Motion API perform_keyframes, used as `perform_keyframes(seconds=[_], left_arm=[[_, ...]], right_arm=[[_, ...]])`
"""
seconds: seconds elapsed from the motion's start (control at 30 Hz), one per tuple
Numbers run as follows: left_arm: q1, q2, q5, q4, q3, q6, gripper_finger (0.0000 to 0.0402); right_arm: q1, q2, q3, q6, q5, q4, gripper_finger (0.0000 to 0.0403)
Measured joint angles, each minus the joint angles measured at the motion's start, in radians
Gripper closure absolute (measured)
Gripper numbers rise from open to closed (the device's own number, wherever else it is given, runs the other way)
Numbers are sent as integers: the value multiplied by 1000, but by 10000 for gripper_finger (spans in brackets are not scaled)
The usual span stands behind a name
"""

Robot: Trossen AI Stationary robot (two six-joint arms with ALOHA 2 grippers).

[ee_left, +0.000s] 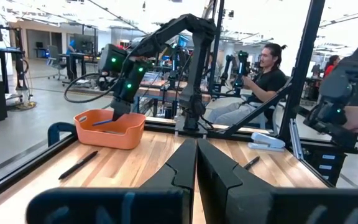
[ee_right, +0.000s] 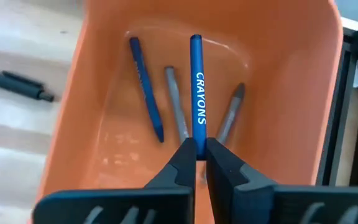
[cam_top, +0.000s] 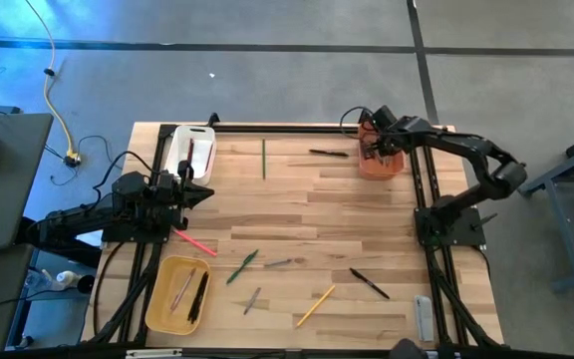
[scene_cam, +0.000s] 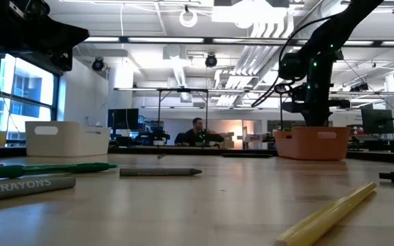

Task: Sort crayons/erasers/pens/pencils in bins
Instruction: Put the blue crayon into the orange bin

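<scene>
A wooden table (cam_top: 367,214) of pale planks stands on a grey floor (cam_top: 267,80), with a black frame (cam_top: 297,127) along its far edge. A yellow cable (cam_top: 56,90) snakes over the floor to a plug near the table's left corner. Beyond the table, a seated person (ee_left: 263,74) shows in a bright office, and a stapler (ee_left: 267,142) lies near the table's edge.

My wooden tabletop (cam_top: 367,214) carries three bins: white (cam_top: 189,150) at its far left, orange (cam_top: 380,160) at its far right, yellow (cam_top: 175,294) near left. Loose sticks (cam_top: 243,265) lie scattered between, and a grey bar (cam_top: 424,317) sits near right.
</scene>
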Motion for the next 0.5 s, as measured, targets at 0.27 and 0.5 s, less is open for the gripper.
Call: perform_keyframes(seconds=[0.27,0.5], left_arm=[[0,0,0,2,0,0,398],[0,0,0,2,0,-38,398]], right_arm=[[-39,84,0,-55,-22,23,400],[-44,120,0,-83,3,41,364]])
